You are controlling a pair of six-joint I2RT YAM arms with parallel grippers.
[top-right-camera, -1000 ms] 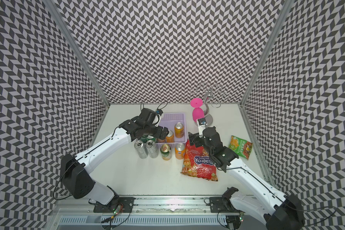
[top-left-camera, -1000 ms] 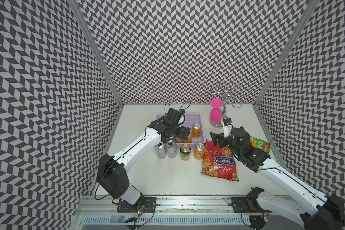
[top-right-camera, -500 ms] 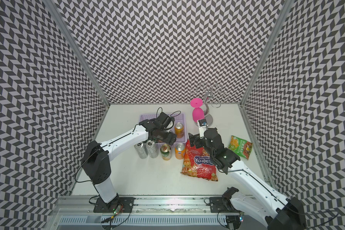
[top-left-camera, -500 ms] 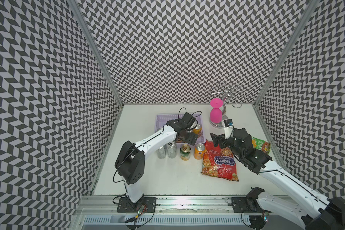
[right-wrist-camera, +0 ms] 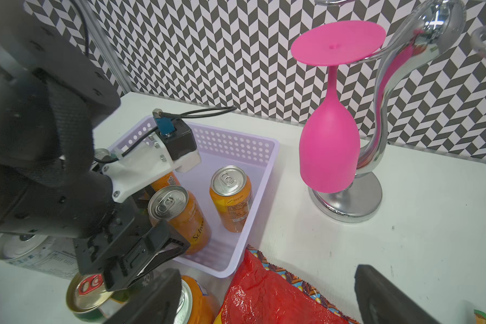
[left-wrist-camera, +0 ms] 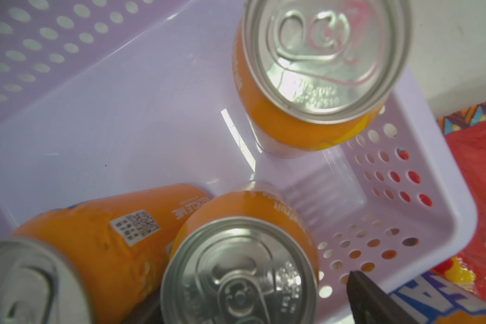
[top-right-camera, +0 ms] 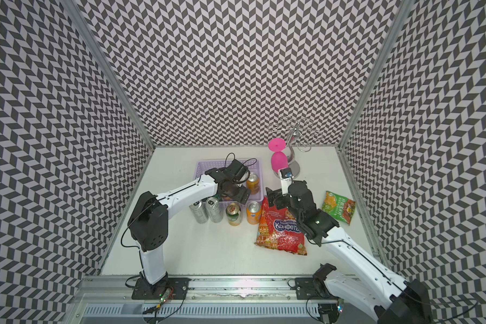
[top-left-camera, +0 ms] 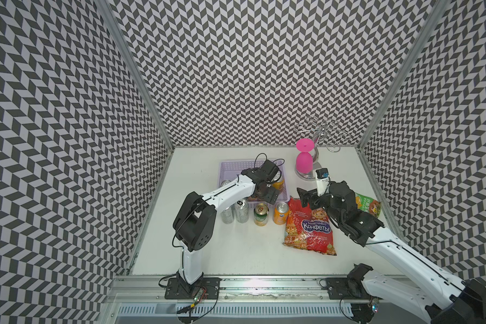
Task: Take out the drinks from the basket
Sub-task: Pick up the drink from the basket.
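Lilac plastic forms the basket [top-left-camera: 227, 168], which stands on the table [top-left-camera: 236, 252] towards its far side. We find more than three drinks inside. The first orange can [right-wrist-camera: 230, 196] stands upright against the right wall. The second orange can [right-wrist-camera: 177, 213] stands upright at the near right corner. The third orange can [left-wrist-camera: 96, 235] is tipped over beside it.

The left gripper [left-wrist-camera: 246, 291] hangs over the second orange can, jaws spread either side of it. A gap shows between one finger [left-wrist-camera: 371, 297] and the can.

The right gripper [right-wrist-camera: 267, 297], jaws wide apart and empty, hovers over the far edge of the red snack bag [top-left-camera: 309, 227].

Just in front of the basket, two silver cans [top-left-camera: 227, 220] [top-left-camera: 242, 214], a green can [top-left-camera: 261, 217] and a fourth orange can [top-left-camera: 280, 214] stand upright in a row.
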